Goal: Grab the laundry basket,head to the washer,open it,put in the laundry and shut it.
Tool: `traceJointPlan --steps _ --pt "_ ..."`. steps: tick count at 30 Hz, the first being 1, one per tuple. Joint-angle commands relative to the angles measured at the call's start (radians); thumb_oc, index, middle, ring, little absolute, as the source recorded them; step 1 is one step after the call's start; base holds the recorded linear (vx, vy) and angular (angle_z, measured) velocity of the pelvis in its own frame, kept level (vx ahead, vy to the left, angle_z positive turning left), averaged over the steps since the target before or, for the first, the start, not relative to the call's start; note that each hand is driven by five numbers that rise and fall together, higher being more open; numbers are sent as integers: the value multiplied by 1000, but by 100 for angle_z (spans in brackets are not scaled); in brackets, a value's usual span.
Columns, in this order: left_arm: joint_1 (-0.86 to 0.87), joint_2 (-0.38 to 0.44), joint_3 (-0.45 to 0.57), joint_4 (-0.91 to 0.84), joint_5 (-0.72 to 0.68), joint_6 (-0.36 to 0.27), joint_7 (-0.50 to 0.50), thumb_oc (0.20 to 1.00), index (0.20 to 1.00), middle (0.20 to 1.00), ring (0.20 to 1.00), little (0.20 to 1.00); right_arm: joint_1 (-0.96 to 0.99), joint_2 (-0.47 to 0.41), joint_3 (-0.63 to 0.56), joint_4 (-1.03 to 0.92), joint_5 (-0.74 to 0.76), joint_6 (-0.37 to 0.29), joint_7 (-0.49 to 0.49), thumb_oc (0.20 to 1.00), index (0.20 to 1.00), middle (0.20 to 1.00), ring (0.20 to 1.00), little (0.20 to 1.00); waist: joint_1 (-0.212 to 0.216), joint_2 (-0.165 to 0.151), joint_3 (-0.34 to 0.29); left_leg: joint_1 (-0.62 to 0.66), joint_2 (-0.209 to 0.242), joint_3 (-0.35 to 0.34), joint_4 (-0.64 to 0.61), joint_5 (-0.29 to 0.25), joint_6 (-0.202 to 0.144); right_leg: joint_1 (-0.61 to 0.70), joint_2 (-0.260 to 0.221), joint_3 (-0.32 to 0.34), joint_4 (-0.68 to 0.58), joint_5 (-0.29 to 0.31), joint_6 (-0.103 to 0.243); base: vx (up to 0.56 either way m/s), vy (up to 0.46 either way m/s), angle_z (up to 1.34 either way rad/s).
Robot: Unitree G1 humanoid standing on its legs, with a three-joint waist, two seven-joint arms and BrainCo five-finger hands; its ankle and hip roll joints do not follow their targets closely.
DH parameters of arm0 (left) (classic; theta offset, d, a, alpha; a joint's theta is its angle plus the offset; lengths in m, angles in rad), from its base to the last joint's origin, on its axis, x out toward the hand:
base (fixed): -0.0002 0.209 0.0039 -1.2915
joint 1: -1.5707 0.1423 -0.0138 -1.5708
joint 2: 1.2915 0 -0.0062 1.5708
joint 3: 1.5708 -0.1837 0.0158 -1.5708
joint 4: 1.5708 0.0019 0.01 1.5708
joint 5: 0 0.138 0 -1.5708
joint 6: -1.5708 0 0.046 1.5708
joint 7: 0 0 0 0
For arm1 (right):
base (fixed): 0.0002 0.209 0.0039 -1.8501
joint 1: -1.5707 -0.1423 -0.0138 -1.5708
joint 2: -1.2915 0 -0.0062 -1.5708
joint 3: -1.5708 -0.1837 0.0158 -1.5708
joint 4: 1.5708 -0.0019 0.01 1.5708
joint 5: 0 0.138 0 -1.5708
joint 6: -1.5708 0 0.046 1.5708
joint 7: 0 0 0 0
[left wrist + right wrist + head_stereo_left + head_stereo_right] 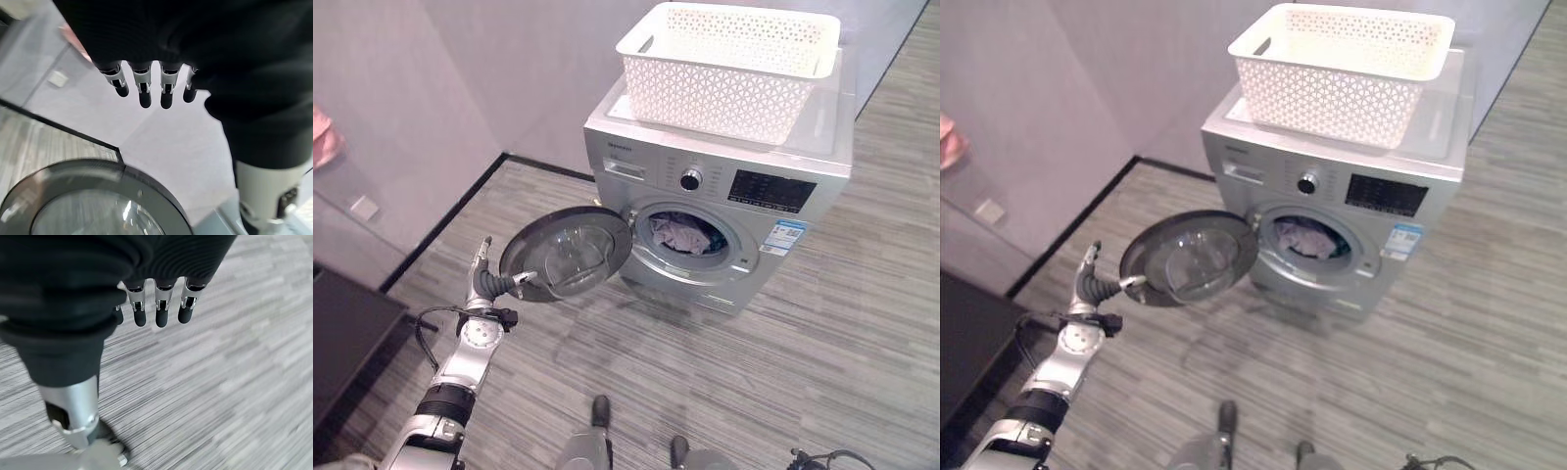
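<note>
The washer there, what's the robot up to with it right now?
The washer stands with its round door swung wide open, and laundry already sits in the drum. The white laundry basket rests on top of the machine. The left robot hand, fingers straight, is at the outer edge of the door, apparently placed to push it shut. The right robot hand hangs open over the floor, holding nothing. Closing the door looks like the step left.
</note>
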Motion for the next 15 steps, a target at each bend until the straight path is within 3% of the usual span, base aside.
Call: traceJointPlan --steps 1,7,11,12,14,15 --pt "-142 92 42 -26 10 -6 92 1000 1000 1000 1000 1000 -18 19 49 -7 -53 16 11 1000 1000 1000 1000 1000 25 -75 -32 -96 -13 49 185 -167 21 30 -222 -49 -45 168 103 44 115 -83" --pt "-344 196 -26 176 12 46 79 1000 1000 1000 1000 1000 -41 9 69 -17 -51 16 20 1000 1000 1000 1000 1000 9 -78 -22 -118 -22 78 158 -167 37 -5 -246 -89 -98 238 122 7 83 -32" --pt "-473 254 -128 363 23 80 -16 1000 1000 1000 1000 1000 -54 -7 74 -25 -34 13 25 1000 1000 1000 1000 1000 -12 -83 -12 -153 -25 85 154 -159 38 -29 -255 -99 -120 263 132 -36 35 -1" --pt "-519 268 -177 485 15 92 -90 1000 1000 1000 1000 1000 -65 -17 86 -27 -23 13 33 1000 1000 1000 1000 1000 -23 -92 -6 -162 -23 87 152 -158 38 -35 -254 -99 -127 271 134 -35 -2 -3" --pt "-551 282 -198 525 12 95 -111 1000 1000 1000 1000 1000 -66 -18 90 -27 -16 12 35 1000 1000 1000 1000 1000 -25 -96 -10 -172 -21 90 150 -154 38 -44 -252 -98 -129 274 134 -33 -32 -7" --pt "-639 266 -275 629 25 110 -155 1000 1000 1000 1000 1000 -159 18 147 -42 15 19 34 1000 1000 1000 1000 1000 -26 -114 -10 -190 -16 86 156 -150 39 -53 -249 -104 -136 273 134 -56 -79 -4"
